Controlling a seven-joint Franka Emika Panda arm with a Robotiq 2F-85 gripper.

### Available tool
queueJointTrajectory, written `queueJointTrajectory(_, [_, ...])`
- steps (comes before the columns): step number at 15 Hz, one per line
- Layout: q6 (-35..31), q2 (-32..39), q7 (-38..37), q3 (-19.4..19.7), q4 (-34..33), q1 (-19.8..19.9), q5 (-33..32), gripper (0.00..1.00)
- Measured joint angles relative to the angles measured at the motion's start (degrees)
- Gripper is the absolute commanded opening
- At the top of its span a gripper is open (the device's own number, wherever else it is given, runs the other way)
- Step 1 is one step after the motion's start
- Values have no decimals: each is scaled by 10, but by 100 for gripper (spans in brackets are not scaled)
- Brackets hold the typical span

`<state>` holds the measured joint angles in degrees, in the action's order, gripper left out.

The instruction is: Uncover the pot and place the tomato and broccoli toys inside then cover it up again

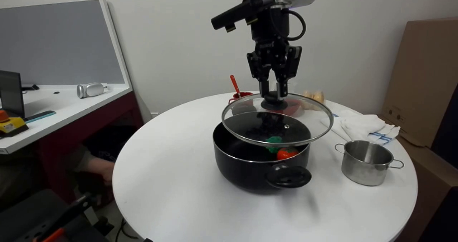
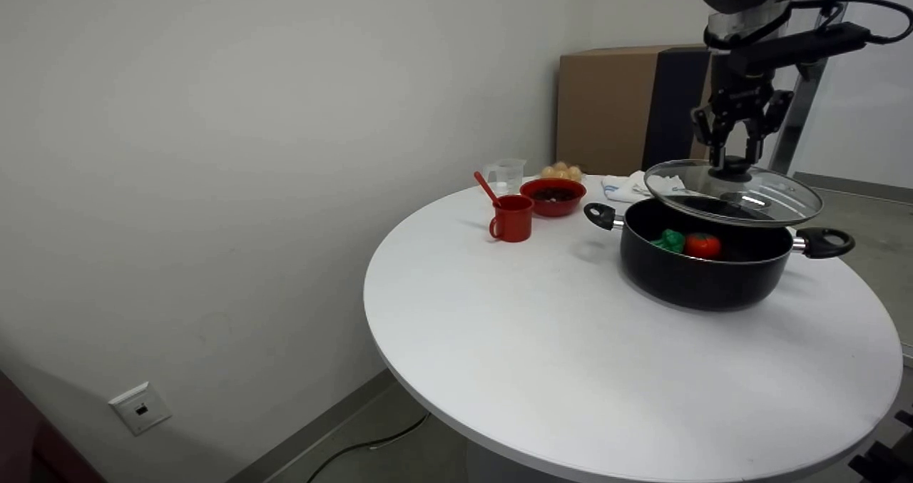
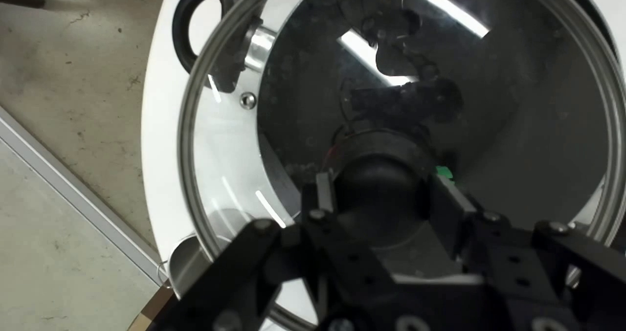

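The black pot (image 1: pixel 247 174) stands on the white round table, and it also shows in an exterior view (image 2: pixel 702 287). The red tomato toy (image 1: pixel 287 153) and the green broccoli toy (image 2: pixel 670 241) lie side by side inside it. My gripper (image 1: pixel 273 90) is shut on the black knob of the glass lid (image 1: pixel 277 129). The lid (image 2: pixel 735 192) hangs tilted over the pot, off-centre, leaving part of the opening uncovered. In the wrist view my gripper's fingers (image 3: pixel 381 189) stand on both sides of the knob. Only a green bit of the broccoli (image 3: pixel 444 172) shows there; the tomato is mostly hidden.
A small steel pot (image 1: pixel 366 168) stands beside the black pot, near the table's edge. A white towel (image 1: pixel 365 126), red mug (image 2: pixel 512 220), red bowl (image 2: pixel 553 205), clear measuring cup (image 2: pixel 508 176) and eggs (image 2: pixel 561 173) stand farther back. A cardboard box (image 1: pixel 422 74) stands beside the table.
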<state>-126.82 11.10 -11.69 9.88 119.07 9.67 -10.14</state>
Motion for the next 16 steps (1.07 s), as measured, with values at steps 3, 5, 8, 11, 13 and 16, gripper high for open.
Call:
queueJointTrajectory(3, [0,9,0,-2,0,-9,0,24])
queueJointTrajectory(5, [0,14,-1,-4,0,-16,-1,24])
queueJointTrajectory(8, [0,21,-1,-6,-3,-26,-1,24])
queueJointTrajectory(11, [0,32,-1,-6,-8,-31,-1,24])
queueJointTrajectory(13, [0,38,-1,-5,-11,-31,-1,24])
queueJointTrajectory(16, [0,46,-1,-5,-12,-31,-3,24])
